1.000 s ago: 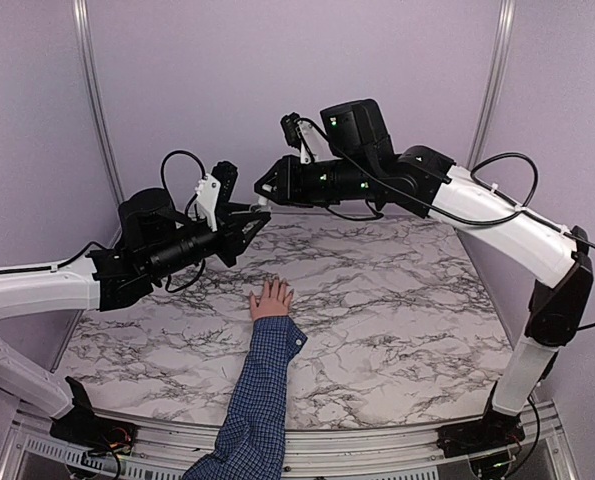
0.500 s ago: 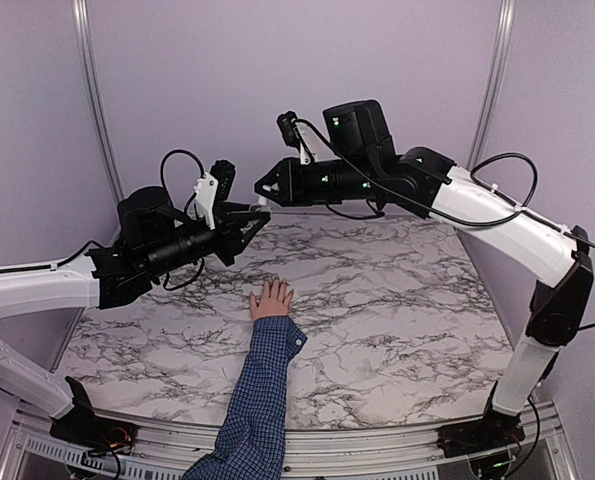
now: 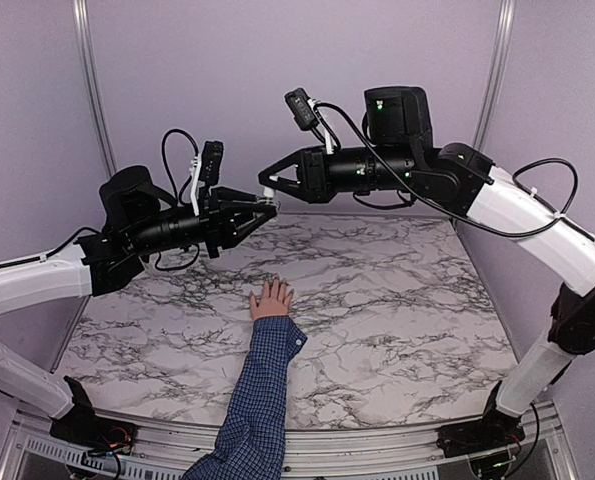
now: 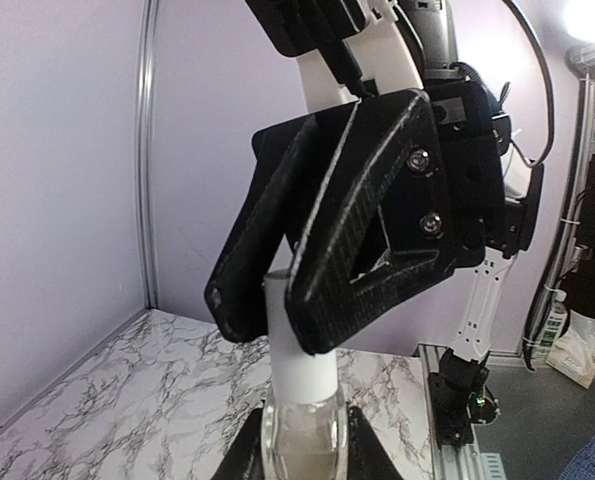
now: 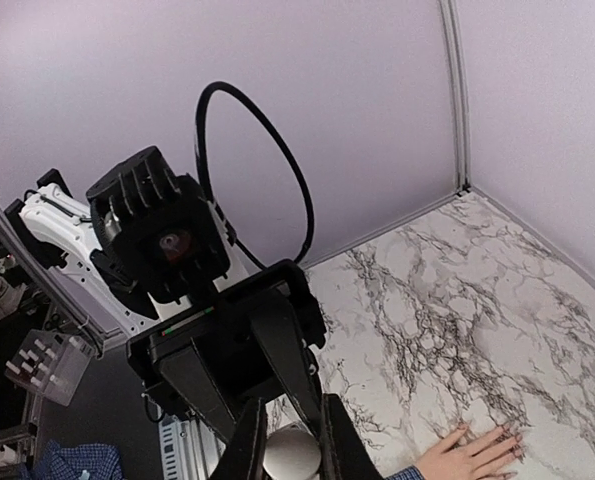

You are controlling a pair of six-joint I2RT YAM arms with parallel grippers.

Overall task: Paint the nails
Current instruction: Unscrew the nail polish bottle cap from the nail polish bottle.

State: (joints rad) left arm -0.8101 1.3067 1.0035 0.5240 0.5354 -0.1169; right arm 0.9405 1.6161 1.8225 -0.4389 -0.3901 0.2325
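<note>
A small light-skinned hand (image 3: 271,300) with a blue checked sleeve (image 3: 262,385) lies flat on the marble table (image 3: 397,290), fingers spread. Its nails (image 3: 275,285) are too tiny to make out. The hand also shows in the right wrist view (image 5: 474,452). High above it, my left gripper (image 3: 264,204) is shut on a clear glass polish bottle (image 4: 302,435). My right gripper (image 3: 266,188) meets it tip to tip and is shut on the bottle's white cap (image 4: 299,360). The cap's round top (image 5: 290,457) shows between my right fingers (image 5: 249,445).
Purple walls with metal corner posts (image 3: 90,90) enclose the table. The table's front edge rail (image 3: 377,450) runs along the bottom, with the arm bases at both corners. A black cable loop (image 5: 252,170) hangs off the left wrist.
Both arms have straightened to lie more level. The right arm's wrist block has shifted right and the left gripper has risen slightly. The two grippers stay joined tip to tip. The hand has not moved.
</note>
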